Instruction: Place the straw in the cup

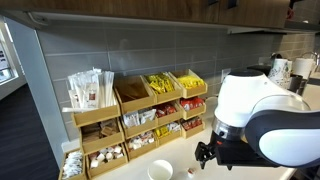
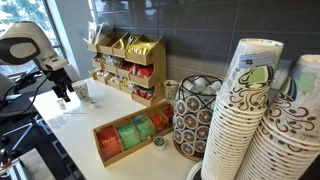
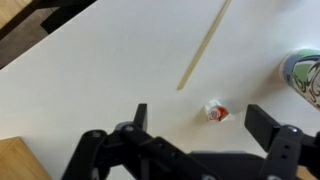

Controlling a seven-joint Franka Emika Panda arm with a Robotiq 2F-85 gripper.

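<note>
Pale thin straw [image 3: 205,45] is lying on the white table [image 3: 90,70]; the black hand [image 3: 200,113] is hovering nearby, fingers spread.

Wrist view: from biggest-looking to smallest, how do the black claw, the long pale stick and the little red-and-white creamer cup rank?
1. the gripper, though it is nearest the camera
2. the straw
3. the red-and-white creamer cup

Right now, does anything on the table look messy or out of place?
Yes. A straw lies loose on the white table, and a small white-and-red creamer cup sits near its end. Both look like strays.
</note>
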